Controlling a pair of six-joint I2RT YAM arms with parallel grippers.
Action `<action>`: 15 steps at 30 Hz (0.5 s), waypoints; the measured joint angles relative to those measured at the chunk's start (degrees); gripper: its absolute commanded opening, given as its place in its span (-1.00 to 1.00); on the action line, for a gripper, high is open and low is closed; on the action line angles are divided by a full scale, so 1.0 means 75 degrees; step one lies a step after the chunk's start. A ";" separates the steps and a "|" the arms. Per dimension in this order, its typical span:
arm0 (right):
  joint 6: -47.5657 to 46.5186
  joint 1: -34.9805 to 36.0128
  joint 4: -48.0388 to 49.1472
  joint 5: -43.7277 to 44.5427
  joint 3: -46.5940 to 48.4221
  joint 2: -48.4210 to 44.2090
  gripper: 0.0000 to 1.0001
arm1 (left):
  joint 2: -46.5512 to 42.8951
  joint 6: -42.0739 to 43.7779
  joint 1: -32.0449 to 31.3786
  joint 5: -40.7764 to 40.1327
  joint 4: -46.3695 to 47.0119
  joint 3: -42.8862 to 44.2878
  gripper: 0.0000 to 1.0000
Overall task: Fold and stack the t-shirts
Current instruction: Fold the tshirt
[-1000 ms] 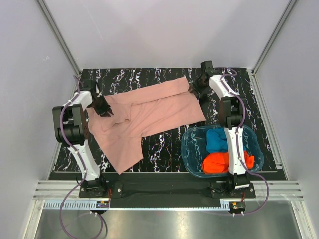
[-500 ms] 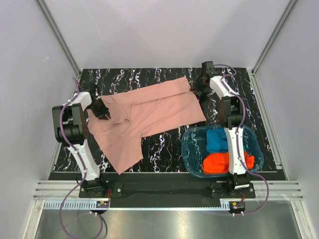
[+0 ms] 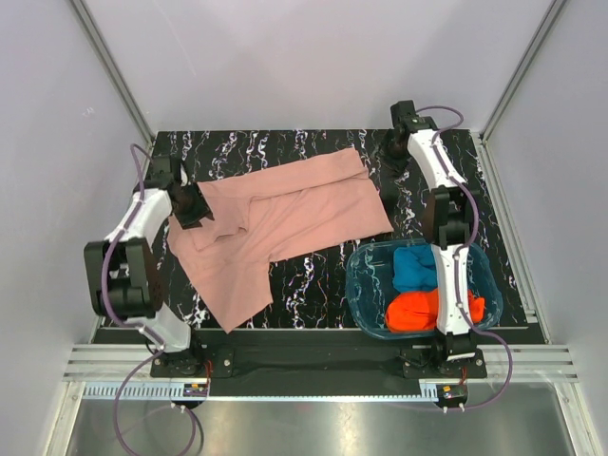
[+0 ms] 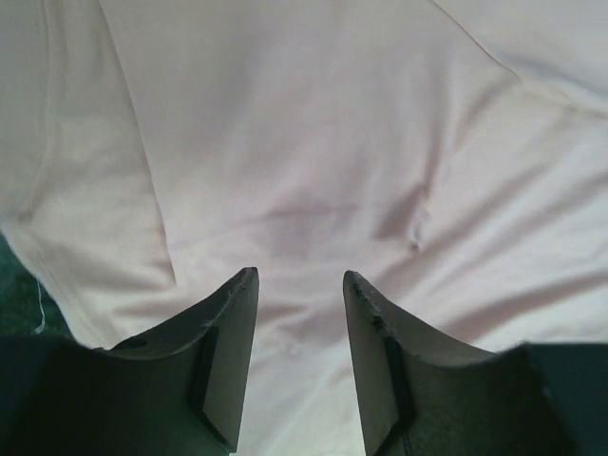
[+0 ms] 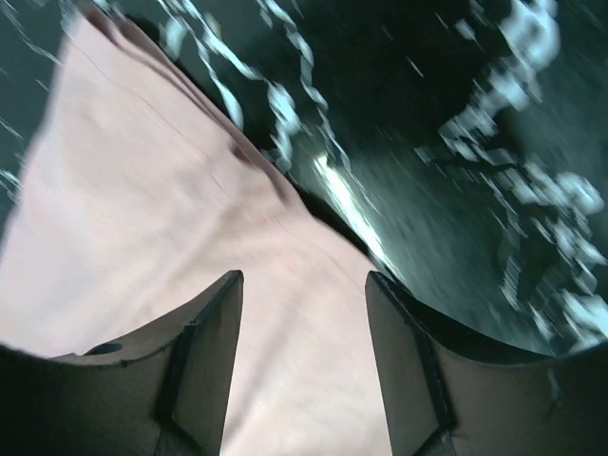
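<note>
You have three t-shirts, one tub and two grippers on one black table (image 3: 313, 275).

The biggest t-shirt is the pink one (image 3: 285, 214). It lies spread out and wrinkled on the table, from the left side to the far middle, with one part reaching toward the near edge. The one see-through blue tub (image 3: 370, 261) sits at the near right. Inside it are two more t-shirts, bunched up: the orange-red one (image 3: 413, 312) at the near end and the blue one (image 3: 413, 268) just behind it. Your left gripper (image 4: 299, 275) is over the pink t-shirt's left side, fingers apart, holding nothing. Your right gripper (image 5: 304, 277) is over its far right edge, fingers apart too, holding nothing.
</note>
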 measured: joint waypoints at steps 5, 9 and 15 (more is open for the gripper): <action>-0.0466 0.0026 -0.0903 0.0143 -0.0895 -0.0906 0.23 | -0.0968 -0.0026 -0.0280 -0.0096 -0.0047 -0.0688 -0.10; -0.0935 0.0195 -0.1014 0.0262 -0.2203 -0.1641 0.25 | -0.1093 -0.0119 -0.0347 -0.0332 -0.0326 -0.0935 -0.06; -0.1582 0.0746 -0.1125 0.0323 -0.2081 -0.1641 0.43 | -0.0749 0.0064 -0.0344 -0.0941 -0.0839 -0.0061 0.24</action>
